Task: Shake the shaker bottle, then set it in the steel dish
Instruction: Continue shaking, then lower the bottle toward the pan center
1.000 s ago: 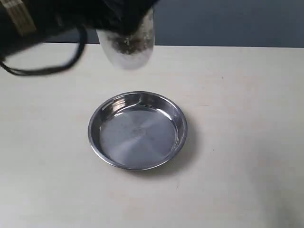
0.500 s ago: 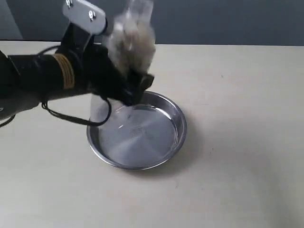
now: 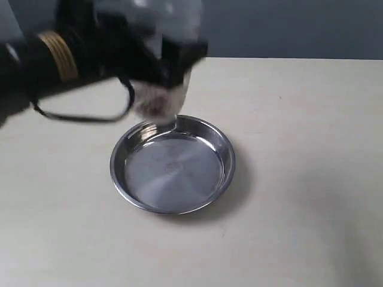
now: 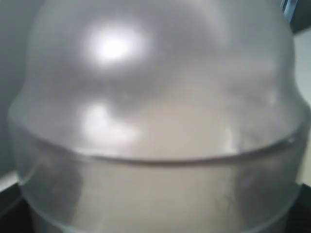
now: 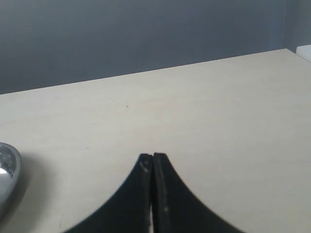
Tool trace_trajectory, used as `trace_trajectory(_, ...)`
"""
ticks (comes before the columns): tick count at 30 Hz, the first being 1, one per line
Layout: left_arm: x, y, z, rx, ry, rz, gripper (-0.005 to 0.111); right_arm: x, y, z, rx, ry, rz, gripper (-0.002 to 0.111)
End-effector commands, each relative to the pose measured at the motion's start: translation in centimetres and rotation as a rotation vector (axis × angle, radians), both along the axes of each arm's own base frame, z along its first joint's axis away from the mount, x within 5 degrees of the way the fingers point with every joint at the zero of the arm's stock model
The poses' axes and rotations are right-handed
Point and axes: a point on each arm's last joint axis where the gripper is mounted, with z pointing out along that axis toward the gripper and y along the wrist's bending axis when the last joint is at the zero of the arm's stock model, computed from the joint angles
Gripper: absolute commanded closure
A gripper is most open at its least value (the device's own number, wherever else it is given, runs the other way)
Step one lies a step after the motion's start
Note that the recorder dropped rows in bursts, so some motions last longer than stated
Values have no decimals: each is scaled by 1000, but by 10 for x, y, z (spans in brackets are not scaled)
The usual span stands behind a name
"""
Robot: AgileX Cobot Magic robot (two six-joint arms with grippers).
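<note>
The shaker bottle (image 3: 158, 98) is blurred with motion in the air, above the far left rim of the steel dish (image 3: 128, 173). My left gripper (image 3: 161, 63) is shut on it, the black arm reaching in from the left. In the left wrist view the bottle's frosted dome (image 4: 155, 97) fills the picture and hides the fingers. Brown bits show in the bottle's lower end. The dish holds nothing. My right gripper (image 5: 152, 156) is shut on nothing, well above the bare table, with the dish's rim (image 5: 8, 170) at the picture's edge.
The pale table (image 3: 299, 149) ends at a dark grey wall behind. A black cable (image 3: 84, 116) loops under the left arm. A white object (image 5: 305, 50) shows at the table's far corner in the right wrist view.
The left arm swings the bottle: high at the top a second ago, a little lower over the dish half a second ago, now raised a little again, high above the dish's far left rim.
</note>
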Motion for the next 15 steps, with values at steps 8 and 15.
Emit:
trace_trajectory(8,-2,1,27,-4,-111,-25,106,0,0,1,-4,-13,-5,109)
trace_trajectory(15,26,1,-69,95,235,66,106,0,0,1,-4,-13,-5,109)
